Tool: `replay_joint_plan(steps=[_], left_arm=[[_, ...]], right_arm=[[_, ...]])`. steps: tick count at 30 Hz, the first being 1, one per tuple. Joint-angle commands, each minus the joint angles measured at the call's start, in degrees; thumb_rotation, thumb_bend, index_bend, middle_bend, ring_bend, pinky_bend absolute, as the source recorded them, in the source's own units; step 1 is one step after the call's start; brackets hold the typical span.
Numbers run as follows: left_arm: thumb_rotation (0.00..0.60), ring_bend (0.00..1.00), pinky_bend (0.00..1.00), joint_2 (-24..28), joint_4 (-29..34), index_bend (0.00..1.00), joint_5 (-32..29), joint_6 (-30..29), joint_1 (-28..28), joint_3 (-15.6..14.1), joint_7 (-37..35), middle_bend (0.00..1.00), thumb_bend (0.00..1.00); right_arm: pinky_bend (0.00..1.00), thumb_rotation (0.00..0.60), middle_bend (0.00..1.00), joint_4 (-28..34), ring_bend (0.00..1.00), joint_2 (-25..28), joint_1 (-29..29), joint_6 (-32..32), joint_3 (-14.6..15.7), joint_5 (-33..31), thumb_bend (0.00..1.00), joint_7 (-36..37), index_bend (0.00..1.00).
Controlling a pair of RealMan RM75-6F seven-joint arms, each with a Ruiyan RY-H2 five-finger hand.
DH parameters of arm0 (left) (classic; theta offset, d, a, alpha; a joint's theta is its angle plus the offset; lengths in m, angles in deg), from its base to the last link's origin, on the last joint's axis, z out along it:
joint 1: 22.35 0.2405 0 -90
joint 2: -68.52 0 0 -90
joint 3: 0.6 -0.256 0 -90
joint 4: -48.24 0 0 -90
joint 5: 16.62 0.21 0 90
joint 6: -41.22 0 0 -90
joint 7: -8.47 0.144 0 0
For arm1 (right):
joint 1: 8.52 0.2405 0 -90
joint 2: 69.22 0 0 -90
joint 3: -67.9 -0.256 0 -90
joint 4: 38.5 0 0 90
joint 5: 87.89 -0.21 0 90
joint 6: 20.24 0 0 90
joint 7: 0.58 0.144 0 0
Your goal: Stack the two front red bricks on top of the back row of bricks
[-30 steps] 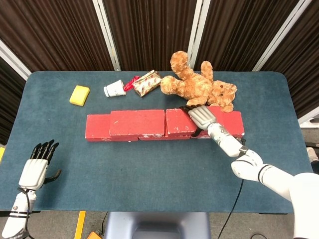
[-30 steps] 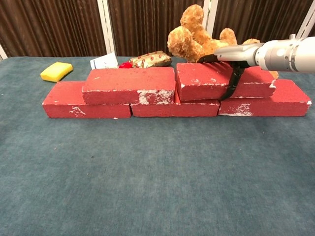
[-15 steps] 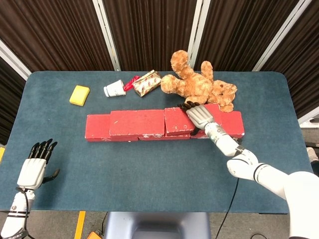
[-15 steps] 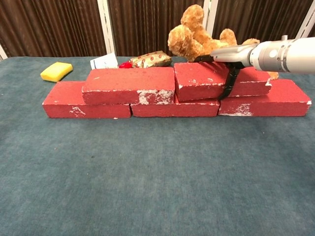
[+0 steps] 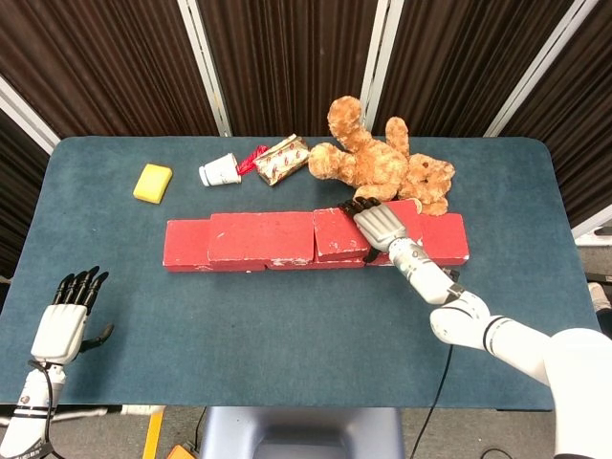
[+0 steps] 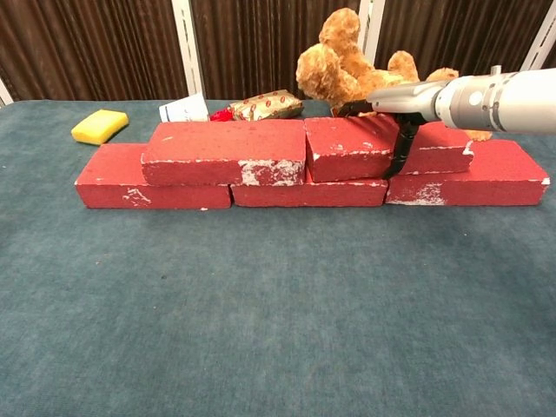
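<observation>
Three red bricks form the back row [image 5: 185, 246] [image 6: 152, 185] across the middle of the table. Two more red bricks lie on top of it. The left top brick [image 5: 260, 234] [image 6: 224, 152] is free. My right hand [image 5: 381, 227] [image 6: 404, 100] grips the right top brick [image 5: 337, 229] [image 6: 352, 148], with fingers laid over its top and the thumb down its front face. The two top bricks touch end to end. My left hand [image 5: 65, 320] hovers open near the table's front left corner, holding nothing; the chest view does not show it.
A brown teddy bear [image 5: 382, 163] [image 6: 347, 65] lies right behind the right bricks. A paper cup [image 5: 220, 171], a wrapped packet [image 5: 280, 160] and a yellow sponge [image 5: 153, 182] sit at the back left. Blue cloth [image 5: 287, 316] covers the table.
My right hand has slid the right top brick leftward until it meets the left top brick, which has shifted slightly left. The left hand has barely moved.
</observation>
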Motion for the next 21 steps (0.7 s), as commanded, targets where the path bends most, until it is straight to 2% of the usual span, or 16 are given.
replay_joint_plan(steps=[1,6,12,16,18,21], left_arm=[[0.6,0.0,0.03,0.1,0.1,0.0,0.0,0.0,0.0,0.0,-0.1,0.0,0.27],[0.6,0.0,0.03,0.3,0.3,0.0,0.2,-0.4,0.2,0.0,-0.1,0.0,0.27],[0.6,0.0,0.03,0.4,0.9,0.0,0.6,-0.5,0.3,-0.2,0.5,0.0,0.27],[0.6,0.0,0.03,0.4,1.3,0.0,0.9,-0.7,0.3,-0.2,0.8,0.0,0.27],[0.6,0.0,0.03,0.3,1.4,0.0,1.0,-0.6,0.2,-0.2,1.0,0.0,0.27],[0.6,0.0,0.03,-0.1,1.3,0.0,1.1,0.0,-0.1,-0.4,1.1,0.0,0.27]], right_arm=[[0.19,0.6,0.15,2.2,0.05,0.9,0.1,0.6,0.2,-2.6,0.17,-2.3,0.0],[0.16,0.6,0.13,7.5,0.02,4.3,-1.0,4.1,0.1,-4.4,0.17,-4.2,0.0],[0.12,0.6,0.12,14.6,0.0,12.6,-5.4,9.1,-0.2,-4.4,0.17,-2.4,0.0],[0.11,0.6,0.12,14.9,0.0,17.0,-8.9,11.9,0.6,-3.3,0.17,-0.6,0.02],[0.11,0.6,0.12,12.9,0.0,17.5,-10.0,12.3,1.0,-3.0,0.17,0.3,0.14],[0.11,0.6,0.12,8.1,0.0,16.3,-11.2,12.8,1.8,-1.9,0.17,1.6,0.44]])
